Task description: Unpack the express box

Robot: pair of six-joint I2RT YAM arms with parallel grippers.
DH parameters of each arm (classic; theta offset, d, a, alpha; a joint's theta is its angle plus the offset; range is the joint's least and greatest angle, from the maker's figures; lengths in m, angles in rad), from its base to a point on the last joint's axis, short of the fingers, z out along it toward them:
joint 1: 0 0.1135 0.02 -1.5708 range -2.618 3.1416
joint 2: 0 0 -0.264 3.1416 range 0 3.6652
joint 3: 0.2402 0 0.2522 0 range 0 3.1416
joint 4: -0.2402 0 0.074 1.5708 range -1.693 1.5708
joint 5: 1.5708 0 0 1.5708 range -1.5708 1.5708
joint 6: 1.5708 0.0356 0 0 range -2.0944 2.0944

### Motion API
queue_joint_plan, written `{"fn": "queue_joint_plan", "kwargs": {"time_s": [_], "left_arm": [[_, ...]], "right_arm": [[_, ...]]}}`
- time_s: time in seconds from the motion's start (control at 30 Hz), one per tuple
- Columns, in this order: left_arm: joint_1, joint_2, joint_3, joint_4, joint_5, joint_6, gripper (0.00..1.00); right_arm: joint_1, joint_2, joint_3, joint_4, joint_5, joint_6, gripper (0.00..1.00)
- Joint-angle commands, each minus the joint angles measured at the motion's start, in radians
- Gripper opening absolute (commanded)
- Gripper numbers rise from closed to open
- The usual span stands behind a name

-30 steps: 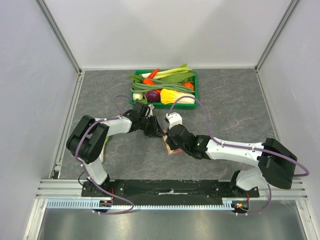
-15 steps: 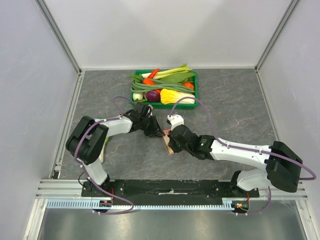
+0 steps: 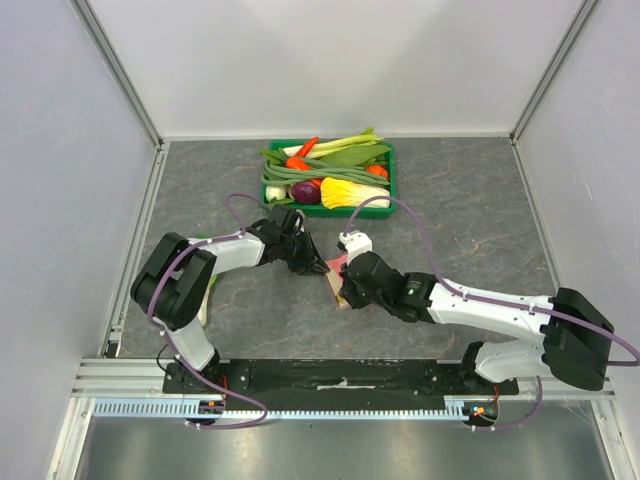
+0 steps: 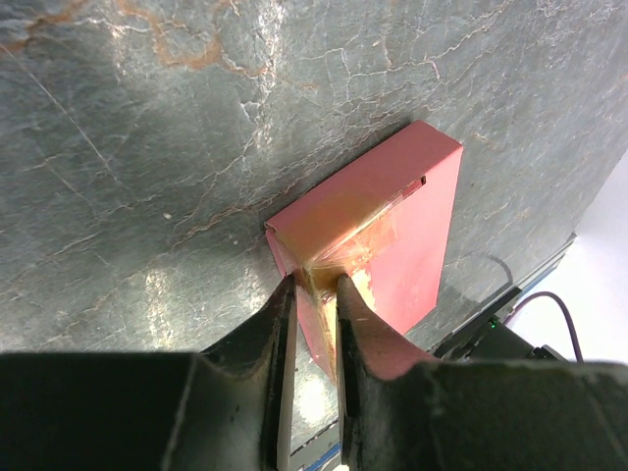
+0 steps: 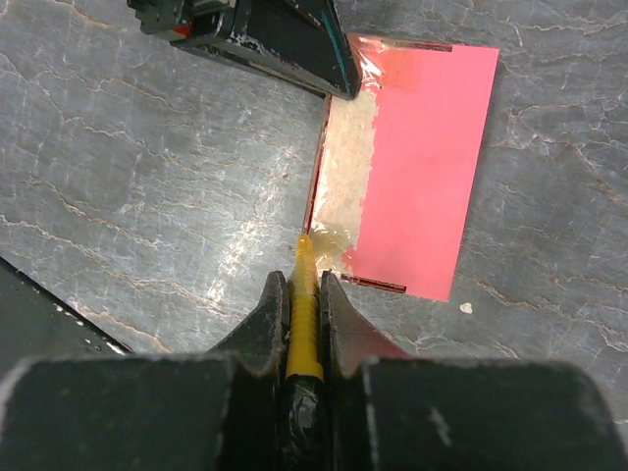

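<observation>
Pinching the express box: left tool; right tool grips yellow blade (at tape).

Robotics lab cell: white panel walls, aluminium frame rails, grey marbled tabletop.

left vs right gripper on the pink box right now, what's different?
Grasp: the left gripper pinches a taped corner of the flat pink cardboard box; the right gripper is shut on a slim yellow tool instead.
Contact: left touches the box directly; right only through the tool tip, at the clear tape.
Place: they sit at opposite ends of the taped side.
Shared: both shut.
</observation>
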Motion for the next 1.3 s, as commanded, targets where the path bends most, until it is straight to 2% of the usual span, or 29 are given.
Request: {"fn": "queue_joint_plan", "kwargs": {"time_s": [0.0, 0.3, 0.6, 0.77, 0.93, 1.07, 1.17, 1.27], "left_arm": [[0.021, 0.049, -0.046, -0.134, -0.279, 0.035, 0.13], [0.021, 0.041, -0.053, -0.133, -0.279, 0.036, 0.13], [0.021, 0.023, -0.051, -0.139, -0.333, 0.044, 0.12], [0.021, 0.012, -0.062, -0.127, -0.341, 0.045, 0.12], [0.021, 0.015, -0.06, -0.128, -0.338, 0.05, 0.12], [0.021, 0.014, -0.062, -0.13, -0.331, 0.056, 0.12], [0.021, 0.014, -0.062, -0.128, -0.321, 0.056, 0.12], [0.021, 0.015, -0.063, -0.124, -0.311, 0.055, 0.12]], "right_arm": [[0.026, 0.044, -0.044, -0.12, -0.067, 0.018, 0.0], [0.035, 0.103, -0.029, -0.097, -0.016, 0.03, 0.0], [0.044, -0.084, -0.095, -0.121, -0.056, 0.044, 0.0], [0.056, -0.132, -0.179, -0.083, -0.076, 0.096, 0.0], [0.069, -0.118, -0.189, -0.067, -0.067, 0.098, 0.0], [0.07, -0.028, -0.178, -0.061, -0.038, 0.078, 0.0], [0.073, 0.052, -0.16, -0.061, 0.014, 0.075, 0.0], [0.086, 0.043, -0.127, -0.06, 0.073, 0.069, 0.0]]}}
